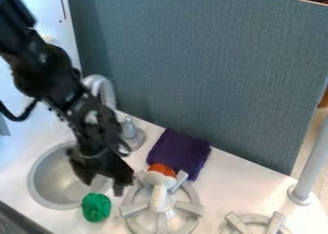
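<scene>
My gripper (104, 184) hangs over the right side of the sink, its fingers apart with nothing visible held between them. Just below it in the view, a crumpled-looking green object (96, 207) lies on the counter by the sink's front right rim. To the right, a toy with an orange top and a pale body and stem (158, 194) lies on the left burner (162, 223). A folded purple cloth (179, 153) is on the counter behind that burner.
The metal sink (48, 180) is at the left, with a faucet (133, 132) behind it. A second burner (256, 223) is at the front right, near a grey post (310, 166). A tall blue-grey panel (205, 70) borders the counter's back.
</scene>
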Controlling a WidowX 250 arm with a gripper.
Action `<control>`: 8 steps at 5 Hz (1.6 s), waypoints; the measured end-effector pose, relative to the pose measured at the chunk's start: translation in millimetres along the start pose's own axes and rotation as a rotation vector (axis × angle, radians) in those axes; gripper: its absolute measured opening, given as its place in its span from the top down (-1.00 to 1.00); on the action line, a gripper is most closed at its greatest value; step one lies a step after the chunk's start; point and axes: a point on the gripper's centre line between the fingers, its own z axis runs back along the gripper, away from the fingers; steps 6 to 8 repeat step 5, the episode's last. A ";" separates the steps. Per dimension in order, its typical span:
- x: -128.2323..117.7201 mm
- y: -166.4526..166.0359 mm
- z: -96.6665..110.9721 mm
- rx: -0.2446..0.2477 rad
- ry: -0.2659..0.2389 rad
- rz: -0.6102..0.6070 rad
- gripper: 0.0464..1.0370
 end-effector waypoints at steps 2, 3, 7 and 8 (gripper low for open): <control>10.2 -64.4 16.2 -0.125 -0.051 -0.171 -0.93; 11.2 -87.7 13.5 -0.175 -0.031 -0.213 -0.93; 11.3 -85.4 -4.9 -0.126 0.031 -0.198 -0.93; 11.3 -85.4 -4.9 -0.126 0.031 -0.198 -0.93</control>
